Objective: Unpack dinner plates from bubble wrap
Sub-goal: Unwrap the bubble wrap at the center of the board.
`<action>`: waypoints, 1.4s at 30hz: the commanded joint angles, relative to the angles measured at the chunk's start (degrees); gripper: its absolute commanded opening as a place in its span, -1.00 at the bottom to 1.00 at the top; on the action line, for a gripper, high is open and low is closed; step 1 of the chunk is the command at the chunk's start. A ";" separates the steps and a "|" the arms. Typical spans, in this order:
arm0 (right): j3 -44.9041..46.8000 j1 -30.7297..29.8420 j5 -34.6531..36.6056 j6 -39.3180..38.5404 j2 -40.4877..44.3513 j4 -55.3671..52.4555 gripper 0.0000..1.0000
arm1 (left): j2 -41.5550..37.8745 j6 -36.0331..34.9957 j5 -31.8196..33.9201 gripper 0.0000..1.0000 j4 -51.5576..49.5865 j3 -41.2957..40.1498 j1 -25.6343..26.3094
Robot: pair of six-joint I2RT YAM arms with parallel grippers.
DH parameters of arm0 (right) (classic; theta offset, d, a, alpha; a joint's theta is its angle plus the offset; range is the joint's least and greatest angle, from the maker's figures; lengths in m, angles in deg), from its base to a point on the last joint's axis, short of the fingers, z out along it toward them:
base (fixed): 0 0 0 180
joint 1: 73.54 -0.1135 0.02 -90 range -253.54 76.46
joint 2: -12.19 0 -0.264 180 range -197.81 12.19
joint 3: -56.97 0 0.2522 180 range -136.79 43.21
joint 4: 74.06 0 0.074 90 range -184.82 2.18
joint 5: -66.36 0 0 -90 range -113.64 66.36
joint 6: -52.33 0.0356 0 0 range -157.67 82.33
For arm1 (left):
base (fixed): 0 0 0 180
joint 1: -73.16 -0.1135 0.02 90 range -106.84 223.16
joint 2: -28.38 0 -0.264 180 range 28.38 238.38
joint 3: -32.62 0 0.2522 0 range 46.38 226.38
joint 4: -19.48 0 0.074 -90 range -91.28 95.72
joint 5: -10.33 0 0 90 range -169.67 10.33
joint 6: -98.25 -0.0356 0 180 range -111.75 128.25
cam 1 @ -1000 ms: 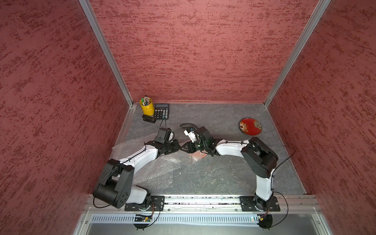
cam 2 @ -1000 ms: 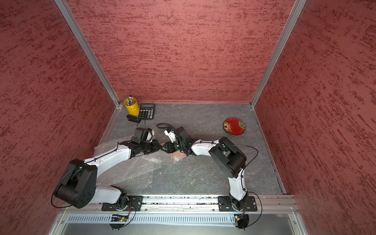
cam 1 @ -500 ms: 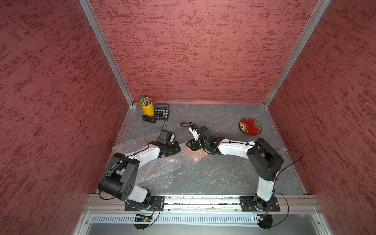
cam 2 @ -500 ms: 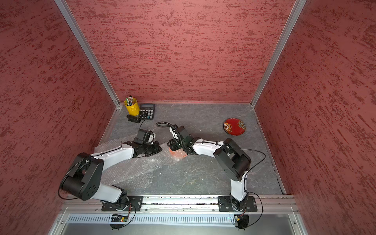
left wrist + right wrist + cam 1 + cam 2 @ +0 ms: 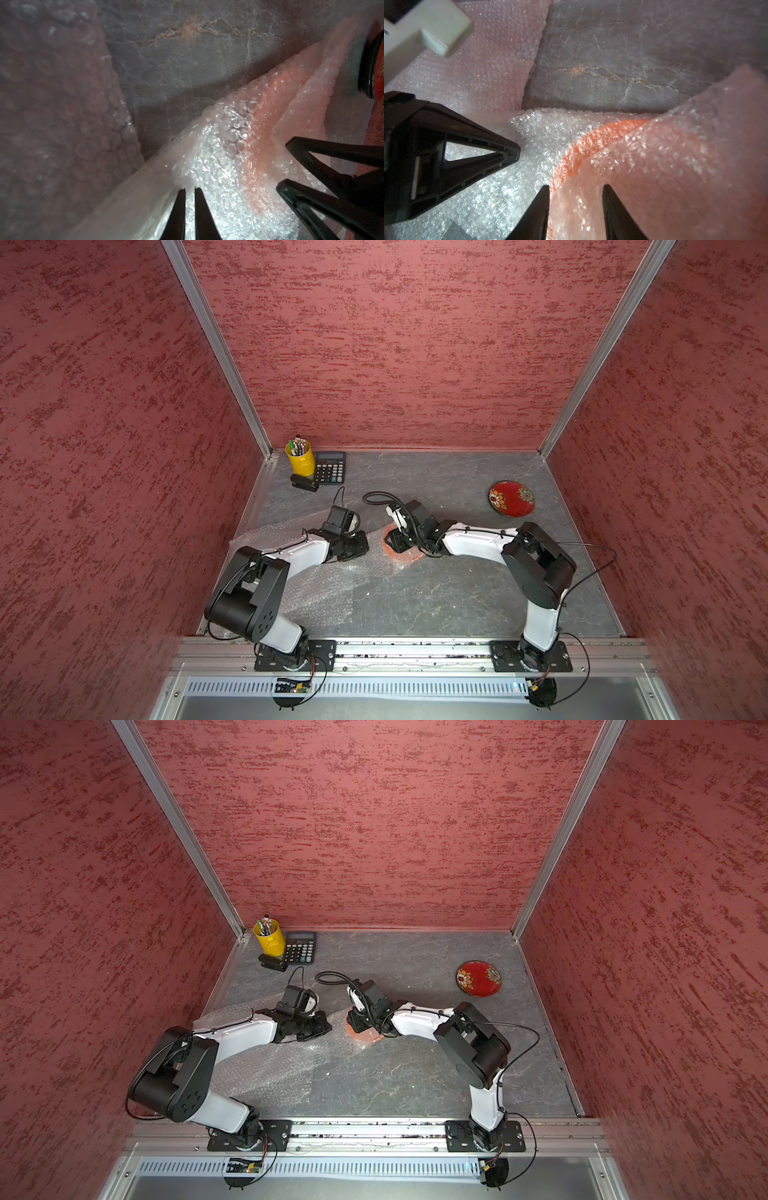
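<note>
Although both top views give only an orange patch beneath whitish film, the right wrist view shows the orange plate [image 5: 581, 145] plainly: a curved arc of rim shows brightly through the bubble wrap and the rest lies fainter under it. The right gripper [image 5: 576, 186] is released, its jaws standing apart with a flap of wrap over that rim between them. In the left wrist view the left gripper [image 5: 189, 189] is clenched on a raised fold of wrap just beside the plate. Only the top views show the whole red flowered plate [image 5: 511, 498], which lies unwrapped, well apart from the orange plate and to its right. A yellow cup [image 5: 300, 458] stands far behind the orange plate on its left and holds pens, with a calculator [image 5: 329, 467] touching it — key markings too small to read.
</note>
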 commanded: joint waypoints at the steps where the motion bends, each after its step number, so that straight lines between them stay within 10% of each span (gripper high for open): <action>1: -1.80 -0.87 1.21 -1.43 -1.58 -1.55 -0.12 | 0.49 -0.78 1.09 -0.76 0.67 -0.43 0.16; 23: 1.07 -1.21 4.46 1.33 1.58 2.27 -0.85 | 1.41 -1.36 4.36 -0.77 -1.31 -0.11 1.55; 42: 11.57 10.11 1.32 9.20 11.96 12.92 -0.96 | 1.52 -3.03 6.38 -0.78 -3.49 1.25 3.42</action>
